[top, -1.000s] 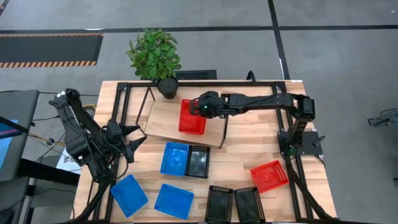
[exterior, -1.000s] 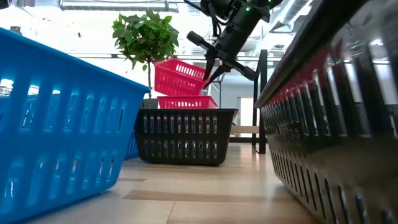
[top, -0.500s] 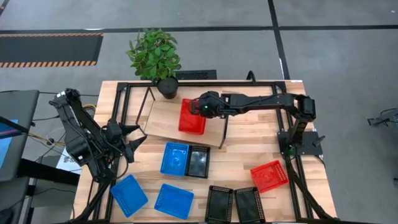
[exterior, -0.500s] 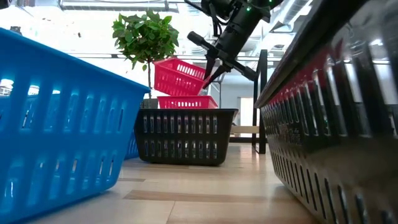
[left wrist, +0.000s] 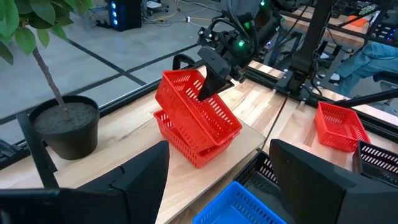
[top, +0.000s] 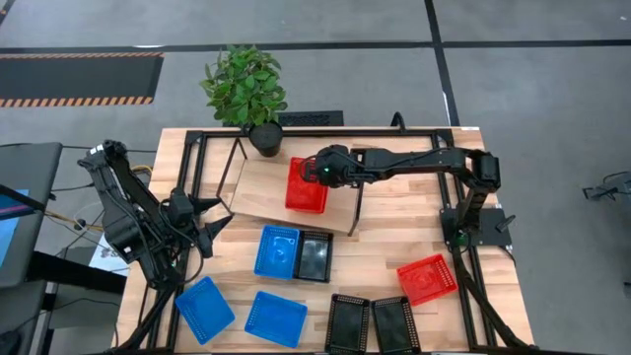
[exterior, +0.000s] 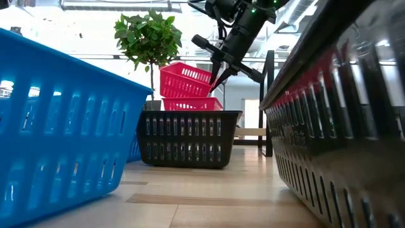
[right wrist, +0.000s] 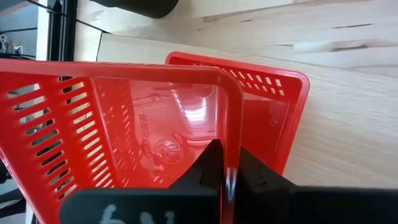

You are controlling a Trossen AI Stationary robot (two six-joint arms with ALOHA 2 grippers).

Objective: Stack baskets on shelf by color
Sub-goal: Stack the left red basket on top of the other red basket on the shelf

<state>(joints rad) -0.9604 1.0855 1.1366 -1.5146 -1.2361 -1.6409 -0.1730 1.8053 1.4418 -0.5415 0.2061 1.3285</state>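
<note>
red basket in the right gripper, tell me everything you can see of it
The held red basket is a shallow rectangular tray of glossy red plastic with slotted mesh walls and a solid floor. The right gripper is shut on its rim. It hangs tilted over a second red basket that sits on the shelf, its lower edge at or inside that one; contact is unclear.

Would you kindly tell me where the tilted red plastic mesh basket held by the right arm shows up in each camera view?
High view: tilted red plastic mesh basket on the light wooden shelf board, upper centre.
Low view: centre, tilted above a second red basket.
Left wrist view: centre, pinched by the right gripper.
Right wrist view: fills the left half.
Shared landmark: the second red basket beneath, seen in all four.
</note>
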